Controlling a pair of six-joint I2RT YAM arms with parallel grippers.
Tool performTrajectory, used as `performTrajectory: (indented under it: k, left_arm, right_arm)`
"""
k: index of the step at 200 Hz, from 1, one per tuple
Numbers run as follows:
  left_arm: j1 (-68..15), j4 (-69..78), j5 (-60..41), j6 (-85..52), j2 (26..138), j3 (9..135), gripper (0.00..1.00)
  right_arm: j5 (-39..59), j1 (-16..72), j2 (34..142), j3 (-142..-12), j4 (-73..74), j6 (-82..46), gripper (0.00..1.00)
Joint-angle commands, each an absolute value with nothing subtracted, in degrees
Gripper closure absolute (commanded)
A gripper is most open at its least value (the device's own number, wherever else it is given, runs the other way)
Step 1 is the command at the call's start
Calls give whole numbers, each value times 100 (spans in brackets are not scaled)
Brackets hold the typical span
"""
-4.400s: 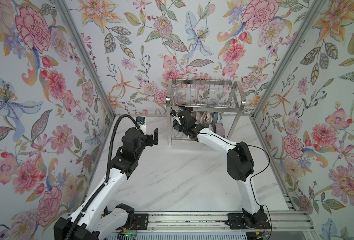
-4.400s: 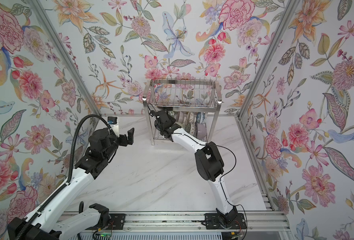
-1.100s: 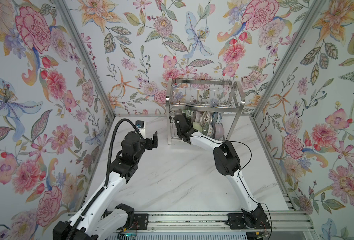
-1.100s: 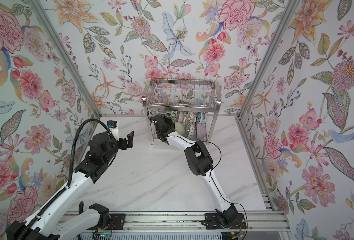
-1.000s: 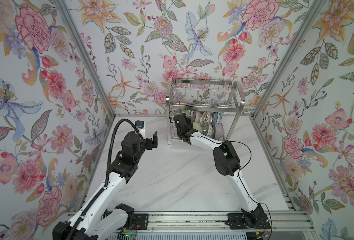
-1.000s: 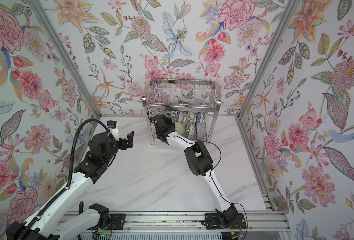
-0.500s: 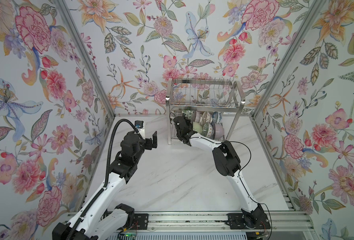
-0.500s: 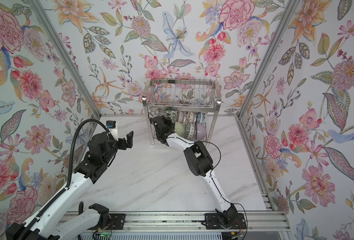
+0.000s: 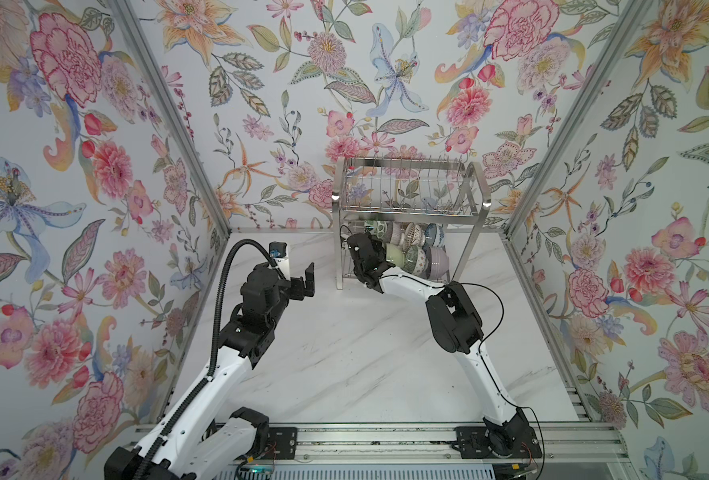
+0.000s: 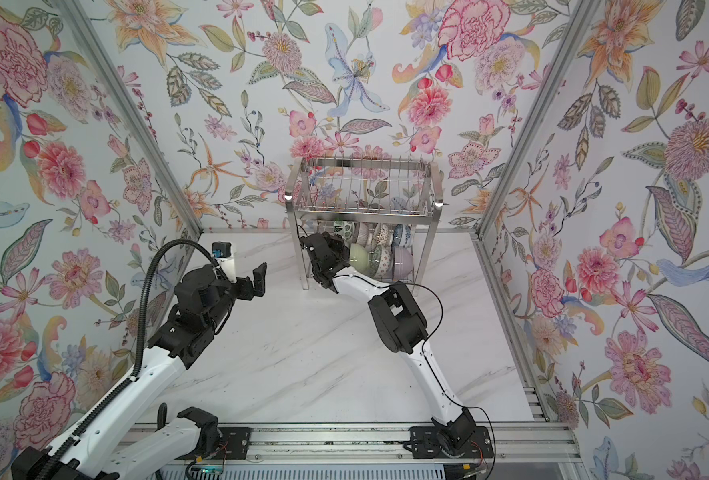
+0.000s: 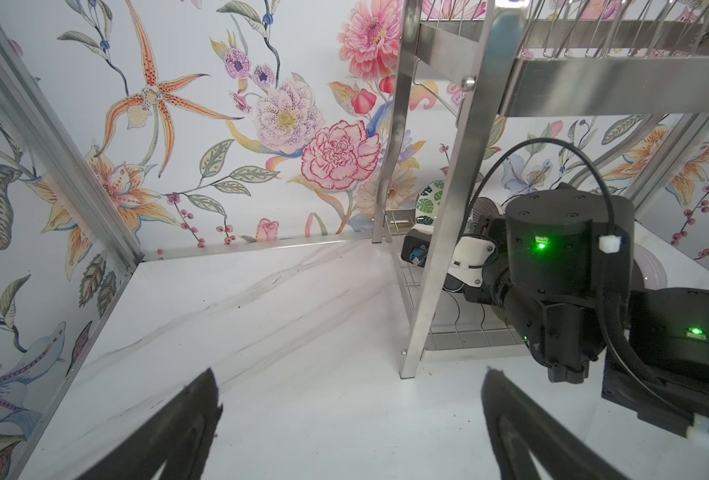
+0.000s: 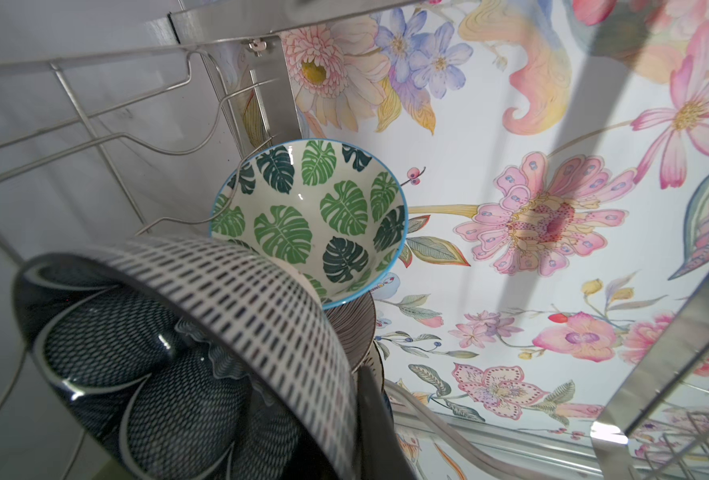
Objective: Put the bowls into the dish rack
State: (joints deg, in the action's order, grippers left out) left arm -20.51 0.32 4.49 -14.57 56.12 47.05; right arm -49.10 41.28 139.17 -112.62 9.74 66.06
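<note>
My right gripper point(image 9: 364, 250) clamps the navy bowl point(image 12: 157, 353) by its rim inside the dish rack point(image 9: 407, 212), lower tier, left end, beside the other bowls point(image 9: 413, 249). Over open table point(image 9: 344, 353), my left gripper point(image 11: 348, 419) hangs spread wide.

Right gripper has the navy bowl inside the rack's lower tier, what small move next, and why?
Probably open the right gripper and let go: the navy bowl it pinches by the rim is already inside the rack, lower tier, beside the leaf bowl.
</note>
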Motion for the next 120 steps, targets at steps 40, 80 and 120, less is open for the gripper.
performTrajectory:
  k: [40, 80, 120]
  left_arm:
    - [-1974, 158, 309, -1556, 5483, 4597, 1]
    - [-1973, 158, 299, -1565, 5472, 4588, 1]
    - [-1977, 173, 286, -1571, 5464, 4579, 1]
  right_arm:
    - [-4947, 4279, 13619, -11145, 782, 6614, 83]
    - [-4948, 4308, 13604, -11136, 769, 6592, 80]
    - [-4939, 4331, 13540, -11119, 673, 6483, 80]
